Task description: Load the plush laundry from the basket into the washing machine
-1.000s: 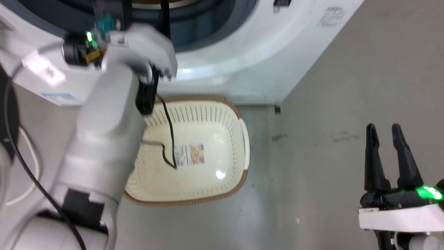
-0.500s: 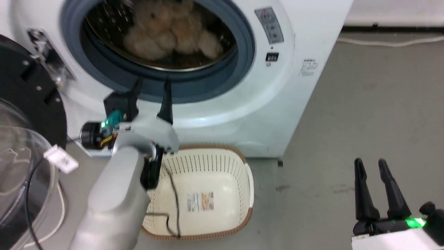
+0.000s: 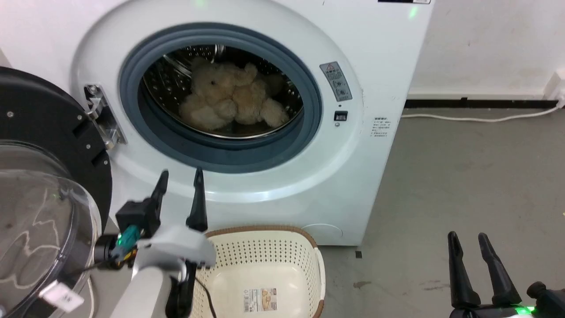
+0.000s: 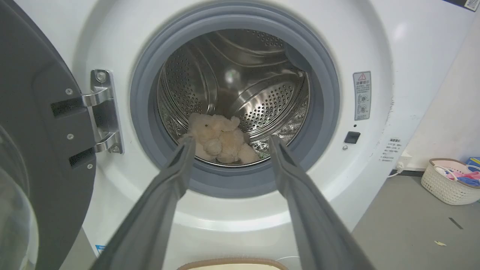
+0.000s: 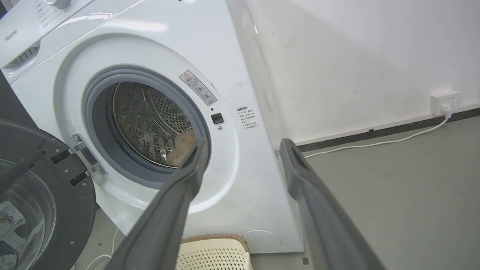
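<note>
Cream plush: bear (image 3: 229,99) is lying inside the drum (image 3: 176,84) of the washer (image 3: 375,66), low and near its mouth, just behind the grey seal (image 3: 229,154).
Basket (image 3: 260,234): is sitting on the floor (image 3: 463,176) just below the washer's opening, showing no laundry in the part in view.
Handling: judging by the fluffy pile, the bear is looking light, soft and squashy, neither slippery nor fragile, and likely sagging if lifted.
Hold: a thick limb or the belly is looking best, should it need nudging farther in.
Left gripper (image 3: 181,172): is hovering near the washer front, below the opening, jaws wide and holding nothing.
Right gripper (image 3: 466,235): is hanging at the near right, well apart from the washer, jaws parted and empty.
Hidden: the seal's lip is covering the bear's underside. In the right wrist view a finger is blocking most of it. The head view's bottom edge is cutting off the basket's near half. The door (image 3: 44,132) at left is being cropped.
</note>
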You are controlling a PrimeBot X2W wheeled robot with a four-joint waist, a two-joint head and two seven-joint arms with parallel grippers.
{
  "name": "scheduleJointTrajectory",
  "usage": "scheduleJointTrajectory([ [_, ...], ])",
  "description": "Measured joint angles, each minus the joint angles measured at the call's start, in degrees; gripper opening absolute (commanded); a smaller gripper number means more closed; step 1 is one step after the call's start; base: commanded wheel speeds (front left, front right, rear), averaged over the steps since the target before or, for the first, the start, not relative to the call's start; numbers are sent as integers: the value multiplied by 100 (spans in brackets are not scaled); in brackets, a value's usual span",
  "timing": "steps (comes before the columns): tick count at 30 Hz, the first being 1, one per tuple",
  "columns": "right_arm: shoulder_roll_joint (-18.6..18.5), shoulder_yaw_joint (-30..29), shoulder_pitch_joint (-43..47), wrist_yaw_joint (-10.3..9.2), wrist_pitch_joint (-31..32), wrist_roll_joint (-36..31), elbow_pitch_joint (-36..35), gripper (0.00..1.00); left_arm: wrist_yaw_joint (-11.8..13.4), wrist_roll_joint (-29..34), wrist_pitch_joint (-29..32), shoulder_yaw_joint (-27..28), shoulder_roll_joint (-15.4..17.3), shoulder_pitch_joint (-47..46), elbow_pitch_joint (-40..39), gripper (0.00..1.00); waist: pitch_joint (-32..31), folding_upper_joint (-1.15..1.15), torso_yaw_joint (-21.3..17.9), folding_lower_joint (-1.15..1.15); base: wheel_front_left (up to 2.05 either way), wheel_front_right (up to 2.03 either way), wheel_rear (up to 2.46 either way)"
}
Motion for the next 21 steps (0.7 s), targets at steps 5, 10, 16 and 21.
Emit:
scheduleJointTrajectory([
  [5,0,-45,44,0,0,-38,0,100,-111,-153,10,16,138,567,-428,100,-135,0,-1,1,0,0,0],
  [10,0,-114,144,0,0,-127,4,100,-134,-218,98,38,285,978,-786,100,-180,0,47,2,0,0,0],
  [16,0,-160,247,0,0,-234,29,100,11,-310,113,176,399,1461,-1113,100,-217,0,63,2,0,0,0],
  [21,0,-169,263,0,0,-386,71,100,101,-352,119,200,408,1777,-1290,100,-260,0,50,1,0,0,0],
])
